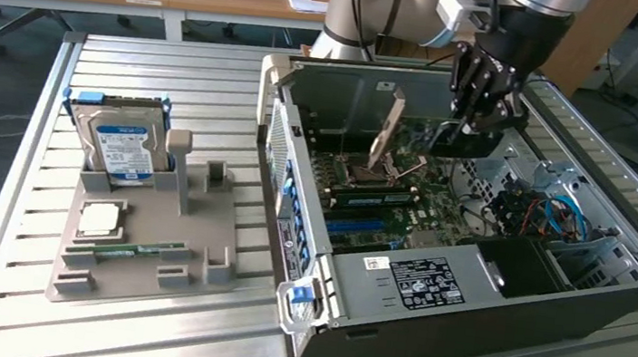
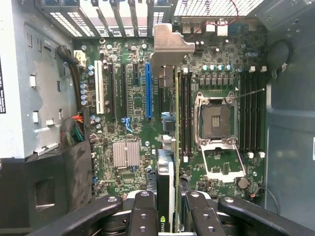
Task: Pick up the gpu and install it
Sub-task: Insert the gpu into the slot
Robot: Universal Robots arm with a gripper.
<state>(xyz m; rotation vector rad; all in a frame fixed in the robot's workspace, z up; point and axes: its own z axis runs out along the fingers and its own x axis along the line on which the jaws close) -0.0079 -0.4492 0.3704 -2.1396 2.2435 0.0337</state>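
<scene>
The gpu [image 1: 390, 123] was found clamped in the hand [image 1: 473, 129], raised inside the open computer case [image 1: 595, 313] over the motherboard [image 1: 394, 211]. Its long silver bracket stood tilted toward the rear wall of the case. In the wrist view the card [image 2: 166, 177] ran edge-on between the black fingers [image 2: 143, 211], which pressed on both of its faces, so the hand [image 2: 172, 212] was closed narrow on it. A small green emblem showed on the card's black cooler near the fingers; part of the name NVIDIA could be read beside it. Whether the card's lower edge touched the board could not be told.

On the board, the card lay between a long blue slot [image 2: 148, 91] and the open processor socket [image 2: 215, 120]. A white slot [image 2: 100, 88] and a ribbed silver heatsink [image 2: 126, 153] sat beyond the blue one.

A black label with white print [image 1: 428, 283] and a small white sticker [image 1: 373, 262] were fixed to the cover inside the case; neither was legible.

On the slatted metal surface [image 1: 186, 71], at the exterior view's left of the case, stood a grey holder [image 1: 181, 257]. It carried a hard drive [image 1: 122, 150] upright, with a blue-and-white label whose text was unreadable, a processor chip [image 1: 101, 218] lying flat, and a thin green memory stick [image 1: 127, 251].
</scene>
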